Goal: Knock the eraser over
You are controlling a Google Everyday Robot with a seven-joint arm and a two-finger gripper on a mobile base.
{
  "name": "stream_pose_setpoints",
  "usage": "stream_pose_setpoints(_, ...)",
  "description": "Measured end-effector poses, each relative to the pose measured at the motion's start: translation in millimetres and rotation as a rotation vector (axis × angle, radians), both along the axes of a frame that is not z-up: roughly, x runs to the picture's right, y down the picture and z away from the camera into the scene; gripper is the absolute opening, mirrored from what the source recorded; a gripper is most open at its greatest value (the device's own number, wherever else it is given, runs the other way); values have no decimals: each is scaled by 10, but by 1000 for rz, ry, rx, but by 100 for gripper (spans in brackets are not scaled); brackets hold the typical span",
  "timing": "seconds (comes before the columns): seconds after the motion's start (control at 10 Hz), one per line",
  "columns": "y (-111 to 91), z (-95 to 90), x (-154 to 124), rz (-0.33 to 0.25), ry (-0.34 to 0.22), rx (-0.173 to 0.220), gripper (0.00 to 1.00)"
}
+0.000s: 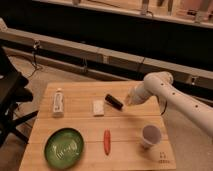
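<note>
The eraser (114, 101) is a small dark block lying on its side on the wooden table (80, 125), slanting from upper left to lower right, just right of the table's middle. My gripper (129, 98) is at the end of the white arm (165, 92), which reaches in from the right. It sits well above the table, near the eraser's right end.
A white flat block (98, 107) lies just left of the eraser. A white tube (58, 102) lies at the left, a green plate (64, 146) at the front left, an orange carrot-like stick (106, 141) at the front middle and a white cup (150, 135) at the front right. A black chair (10, 95) stands left of the table.
</note>
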State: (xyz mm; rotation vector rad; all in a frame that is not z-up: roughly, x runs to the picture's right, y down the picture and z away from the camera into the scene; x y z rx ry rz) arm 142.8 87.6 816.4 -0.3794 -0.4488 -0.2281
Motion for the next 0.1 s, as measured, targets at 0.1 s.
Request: stream_pose_setpoints(0.1,-8,-5,4,4,-1,2,0)
